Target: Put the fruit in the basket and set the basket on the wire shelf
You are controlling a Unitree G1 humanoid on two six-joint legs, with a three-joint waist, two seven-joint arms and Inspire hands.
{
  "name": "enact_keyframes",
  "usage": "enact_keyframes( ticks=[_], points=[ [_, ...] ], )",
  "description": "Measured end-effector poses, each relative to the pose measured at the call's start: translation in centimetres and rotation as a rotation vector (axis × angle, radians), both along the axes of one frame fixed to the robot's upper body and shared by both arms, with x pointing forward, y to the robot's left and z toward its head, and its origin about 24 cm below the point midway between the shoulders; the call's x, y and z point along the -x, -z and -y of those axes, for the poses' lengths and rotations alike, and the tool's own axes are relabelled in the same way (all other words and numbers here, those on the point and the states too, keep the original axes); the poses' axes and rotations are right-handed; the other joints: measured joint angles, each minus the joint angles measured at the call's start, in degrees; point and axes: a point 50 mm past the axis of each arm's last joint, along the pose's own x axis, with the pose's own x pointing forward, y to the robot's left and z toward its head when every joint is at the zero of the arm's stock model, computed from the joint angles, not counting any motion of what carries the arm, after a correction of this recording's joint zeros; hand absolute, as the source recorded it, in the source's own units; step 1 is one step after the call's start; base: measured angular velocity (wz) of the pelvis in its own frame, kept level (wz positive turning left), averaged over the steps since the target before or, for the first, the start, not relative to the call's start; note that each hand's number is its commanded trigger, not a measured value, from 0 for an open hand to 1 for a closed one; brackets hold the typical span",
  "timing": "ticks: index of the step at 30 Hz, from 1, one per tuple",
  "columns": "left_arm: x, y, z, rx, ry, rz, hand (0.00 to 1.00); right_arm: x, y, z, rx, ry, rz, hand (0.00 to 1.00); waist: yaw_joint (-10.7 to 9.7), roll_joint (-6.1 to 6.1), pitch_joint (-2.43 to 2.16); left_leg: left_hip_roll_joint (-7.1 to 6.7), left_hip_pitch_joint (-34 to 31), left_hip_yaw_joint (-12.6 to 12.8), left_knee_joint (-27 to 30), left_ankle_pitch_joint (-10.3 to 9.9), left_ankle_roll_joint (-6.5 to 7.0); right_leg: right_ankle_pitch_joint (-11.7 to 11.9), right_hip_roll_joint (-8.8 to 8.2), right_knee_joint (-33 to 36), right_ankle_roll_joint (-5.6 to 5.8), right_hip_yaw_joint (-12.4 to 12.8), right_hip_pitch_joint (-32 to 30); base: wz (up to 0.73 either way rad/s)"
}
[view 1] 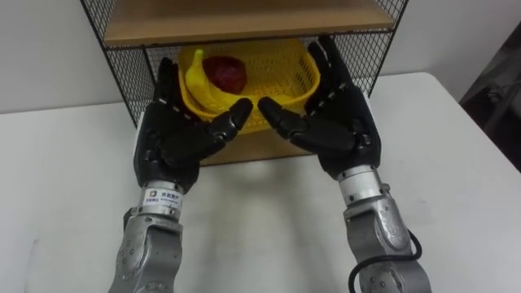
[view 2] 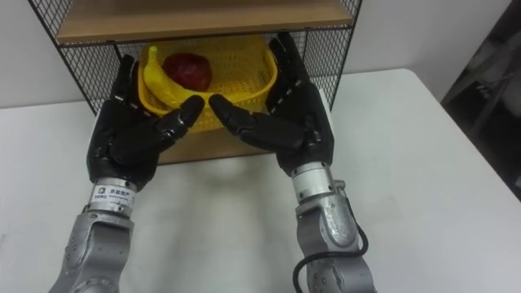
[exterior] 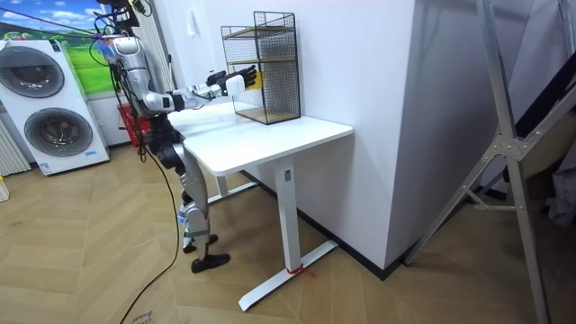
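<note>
At eight o'clock, black left hand (view 1: 175, 138), palm showing, fingers straight and spread, pinching nothing. Just beyond, at twelve, held up between the two hands above the lower wooden board of the black wire shelf (view 1: 130, 77), yellow plastic mesh basket (view 1: 285, 69), holding a yellow banana (view 1: 195, 77) at nine and a dark red round fruit (view 1: 226, 73) beside it. At four o'clock, black right hand (view 1: 338, 122), likewise spread, along the basket's right wall. Beneath, white bench (view 1: 456, 163).

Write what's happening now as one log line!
basket: held up in shelf, banana and red fruit inside | left hand: open | right hand: open
</note>
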Motion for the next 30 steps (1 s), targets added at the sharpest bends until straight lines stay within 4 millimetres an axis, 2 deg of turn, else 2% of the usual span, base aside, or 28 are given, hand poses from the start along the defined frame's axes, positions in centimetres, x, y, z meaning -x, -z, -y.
enact_keyframes(
  ticks=[1,8,12,16,22,30],
  points=[
    [0.0,0.2,-0.1,-0.011,0.001,-0.009,0.0,0.0,0.1,0.0,0.002,-0.002,-0.01,0.0,0.0,0.01,0.15,0.02,0.3,-0.1,-0.3,0.1,-0.06,0.2,0.08,-0.6,0.1,0.0,0.4,0.0],
    [-1.0,1.0,0.1,-0.057,0.035,-0.076,0.0,-0.3,1.2,0.6,0.036,0.016,-0.102,0.0,0.2,0.21,0.3,0.05,0.8,-0.2,-1.3,0.8,-0.03,1.1,0.14,-1.7,-0.17,-0.3,1.4,0.01],
    [-2.6,0.8,0.2,-0.082,0.048,-0.102,0.0,-1.3,2.0,1.2,0.05,0.037,-0.173,0.0,0.1,0.48,0.38,-0.02,1.4,-0.2,-1.9,1.0,-0.09,1.3,0.12,-2.6,-0.14,-0.4,1.9,0.0],
    [-3.2,1.1,0.5,-0.143,0.055,-0.126,0.0,-2.2,2.3,1.4,0.081,0.058,-0.203,0.0,0.1,0.5,0.4,-0.05,1.8,-0.2,-2.9,1.9,-0.13,1.7,-0.06,-2.8,-0.39,-1.1,2.1,0.03],
    [-3.3,2.8,0.6,-0.231,0.059,-0.224,0.0,-2.3,4.3,1.5,0.128,0.069,-0.329,0.0,0.2,0.49,0.4,-0.02,3.7,-0.2,-4.4,2.4,-0.44,1.9,-0.04,-3.6,-0.6,-1.5,3.7,0.01],
    [-3.5,2.8,0.9,-0.263,0.063,-0.231,0.0,-2.6,4.5,1.6,0.171,0.091,-0.356,0.0,0.2,0.41,0.4,0.01,3.9,-0.1,-4.5,2.7,-0.47,2.0,-0.04,-3.5,-0.69,-1.4,3.7,0.0]
  ],
)
